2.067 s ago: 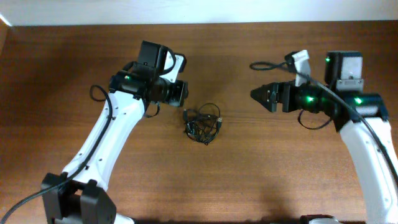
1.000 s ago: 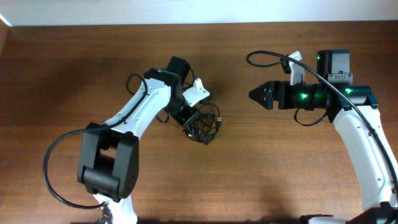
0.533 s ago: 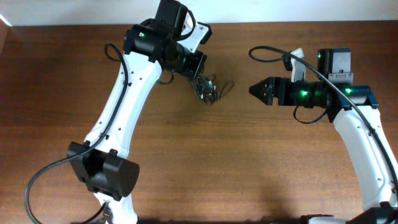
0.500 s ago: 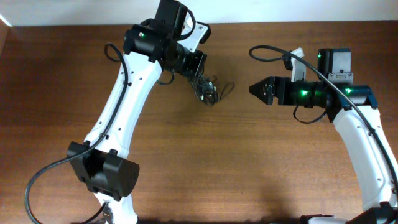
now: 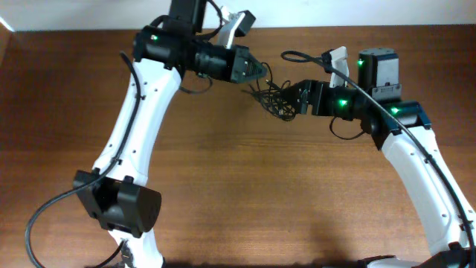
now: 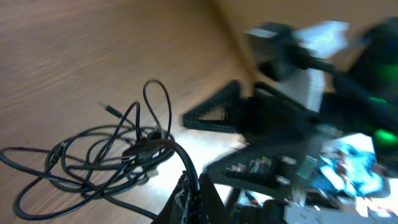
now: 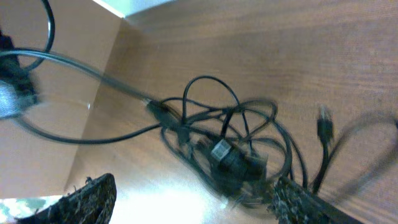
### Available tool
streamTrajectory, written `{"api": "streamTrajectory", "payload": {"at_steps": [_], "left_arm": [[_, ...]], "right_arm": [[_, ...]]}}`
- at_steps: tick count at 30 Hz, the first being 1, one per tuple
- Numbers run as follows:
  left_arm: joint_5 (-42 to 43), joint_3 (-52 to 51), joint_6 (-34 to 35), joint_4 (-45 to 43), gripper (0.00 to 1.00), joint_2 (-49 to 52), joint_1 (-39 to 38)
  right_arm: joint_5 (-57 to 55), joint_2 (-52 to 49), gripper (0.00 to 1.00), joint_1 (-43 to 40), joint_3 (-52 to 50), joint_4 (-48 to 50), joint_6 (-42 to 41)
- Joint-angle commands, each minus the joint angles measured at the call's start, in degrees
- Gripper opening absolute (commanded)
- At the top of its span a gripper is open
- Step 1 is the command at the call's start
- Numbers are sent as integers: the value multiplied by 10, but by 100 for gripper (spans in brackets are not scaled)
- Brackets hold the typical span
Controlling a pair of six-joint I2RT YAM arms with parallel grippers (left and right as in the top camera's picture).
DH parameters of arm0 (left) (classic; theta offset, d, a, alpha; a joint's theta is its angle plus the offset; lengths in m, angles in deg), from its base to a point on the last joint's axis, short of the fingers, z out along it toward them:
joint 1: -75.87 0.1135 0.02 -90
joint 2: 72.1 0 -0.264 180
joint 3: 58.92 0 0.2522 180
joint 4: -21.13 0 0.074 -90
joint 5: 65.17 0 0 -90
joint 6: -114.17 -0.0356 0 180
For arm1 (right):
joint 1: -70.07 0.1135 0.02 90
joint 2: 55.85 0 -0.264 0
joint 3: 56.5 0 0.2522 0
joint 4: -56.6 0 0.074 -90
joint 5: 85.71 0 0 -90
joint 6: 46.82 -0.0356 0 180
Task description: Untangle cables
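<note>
Black cables (image 5: 277,104), carried over pinched in the left end effector (image 5: 256,72), now sit inside the wide-open right end effector (image 5: 298,98) for separating.

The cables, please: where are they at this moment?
Overhead, upper centre: the cables form a clump between the left gripper and the right gripper, close to both.

Thin black cables (image 5: 277,104) bunched in tangled loops
</note>
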Motion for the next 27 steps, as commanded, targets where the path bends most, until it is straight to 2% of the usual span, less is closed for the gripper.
{"api": "streamTrajectory", "payload": {"at_steps": [1, 4, 8, 12, 23, 27], "left_arm": [[131, 17, -58, -3, 0, -4, 55], [130, 17, -53, -3, 0, -4, 66], [130, 17, -54, -3, 0, -4, 66], [130, 17, -54, -5, 0, -4, 66], [130, 17, -53, -5, 0, -4, 66], [130, 17, -53, -5, 0, -4, 66]], "right_arm": [[-21, -3, 82, 13, 9, 17, -16], [-25, -3, 78, 13, 9, 14, -21], [-50, -9, 77, 14, 9, 10, -71], [-50, -63, 77, 17, 9, 12, -123], [-50, -146, 72, 17, 9, 52, -125], [-53, -164, 72, 20, 9, 80, -157]]}}
